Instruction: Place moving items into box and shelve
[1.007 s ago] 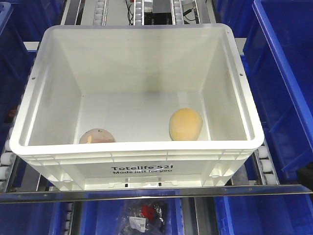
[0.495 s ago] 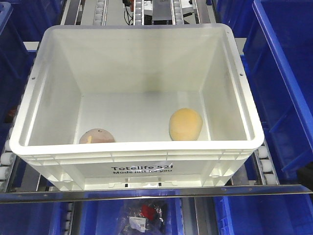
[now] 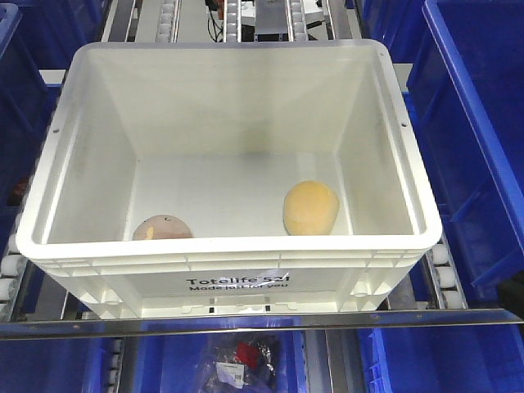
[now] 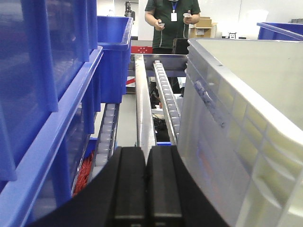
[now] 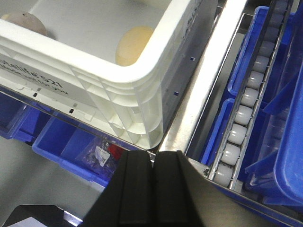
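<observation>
White plastic box (image 3: 229,254) sits on the rollers (image 5: 246,99), yellow item (image 3: 311,207) and brownish item (image 3: 161,228) inside. My left end effector (image 4: 147,189) and right end effector (image 5: 154,189) are closed, empty. I should grip both sides evenly, push straight.

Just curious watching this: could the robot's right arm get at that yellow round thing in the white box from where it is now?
Probably yes. The white box is open-topped, nothing covers the yellow item, and the shut right gripper sits just outside the near corner.
</observation>
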Motion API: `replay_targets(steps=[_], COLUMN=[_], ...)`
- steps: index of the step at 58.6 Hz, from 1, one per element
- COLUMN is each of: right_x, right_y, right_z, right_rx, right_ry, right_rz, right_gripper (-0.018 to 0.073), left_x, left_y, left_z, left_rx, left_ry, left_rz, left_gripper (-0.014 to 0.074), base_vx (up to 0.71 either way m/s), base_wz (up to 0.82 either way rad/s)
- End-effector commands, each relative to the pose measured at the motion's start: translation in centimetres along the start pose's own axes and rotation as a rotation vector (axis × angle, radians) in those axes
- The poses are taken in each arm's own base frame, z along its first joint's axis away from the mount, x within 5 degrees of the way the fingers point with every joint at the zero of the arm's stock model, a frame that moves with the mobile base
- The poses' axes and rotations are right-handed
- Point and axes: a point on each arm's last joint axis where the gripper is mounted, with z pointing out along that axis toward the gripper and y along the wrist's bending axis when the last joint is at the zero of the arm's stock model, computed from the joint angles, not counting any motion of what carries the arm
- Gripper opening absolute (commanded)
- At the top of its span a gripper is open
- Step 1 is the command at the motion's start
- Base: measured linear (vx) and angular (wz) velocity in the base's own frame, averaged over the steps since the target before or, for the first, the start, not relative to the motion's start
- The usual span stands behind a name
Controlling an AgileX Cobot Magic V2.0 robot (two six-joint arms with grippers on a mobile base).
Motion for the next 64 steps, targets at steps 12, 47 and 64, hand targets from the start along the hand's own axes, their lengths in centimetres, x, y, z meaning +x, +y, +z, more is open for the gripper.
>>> replay_targets(steps=[12, 47, 64], right_x=[-1.1, -0.9, 4.3], right_y=[-0.1, -0.3, -1.1], right_z=[-0.5, -0.5, 2.2], right_rx=[0.006, 0.033, 0.287], right_ry=[-0.082, -0.116, -0.541], right_rz=[-0.004, -0.049, 0.104], right_gripper=[-0.0015, -0.0015, -0.0015], left_x=[0.2, 0.2, 0.2], left_y=[-0.1, -0.1, -0.1], left_z=[0.0, 0.0, 0.0], left_rx=[0.012, 0.012, 0.012], left_ry=[-0.06, -0.06, -0.06], left_rz=[-0.01, -0.01, -0.01], left_gripper=[0.0014, 0.0014, 0.0014], base_vx=[0.0, 0.0, 0.0], base_wz=[0.0, 0.0, 0.0])
